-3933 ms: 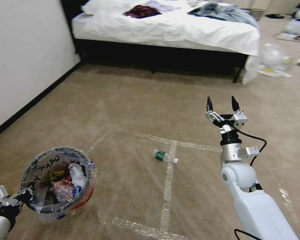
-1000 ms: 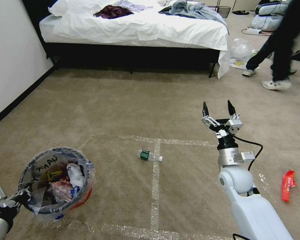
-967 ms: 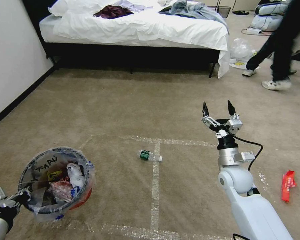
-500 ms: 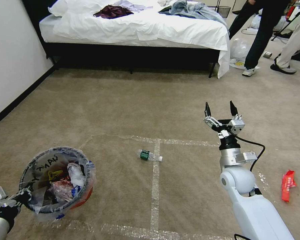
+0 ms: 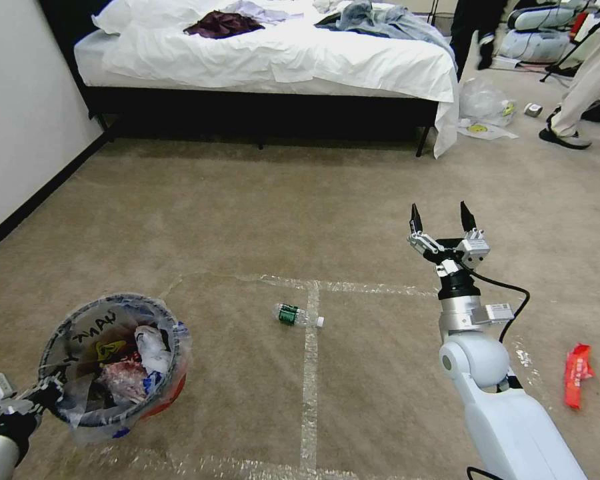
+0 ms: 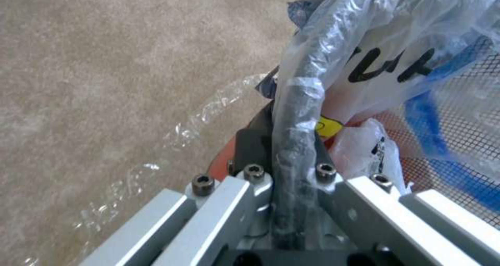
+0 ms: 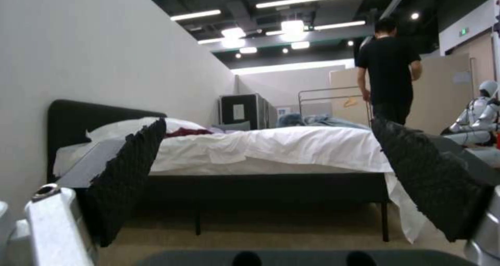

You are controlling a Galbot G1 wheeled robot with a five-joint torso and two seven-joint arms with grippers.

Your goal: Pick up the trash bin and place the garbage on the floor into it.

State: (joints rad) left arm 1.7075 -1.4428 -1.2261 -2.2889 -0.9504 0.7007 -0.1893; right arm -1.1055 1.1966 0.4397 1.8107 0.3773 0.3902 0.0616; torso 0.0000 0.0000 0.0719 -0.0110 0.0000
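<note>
Black marker letters run along the rim of the crinkled clear plastic bag [image 5: 80, 333] lining the small round red plastic bin, lower left of the head view; they sit upside down and cannot be read for sure. The left wrist view catches the same bag [image 6: 385, 63] up close: bold black strokes, cut off, no whole word. Nothing else is legible.

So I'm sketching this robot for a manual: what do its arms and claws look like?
The right arm is glossy white with a round joint, a silver wrist, a black collar and a looping black cable. The right claw has two pointed black fingers on a silver body. The left claw is silver and black, with bolted aluminium bars.
</note>
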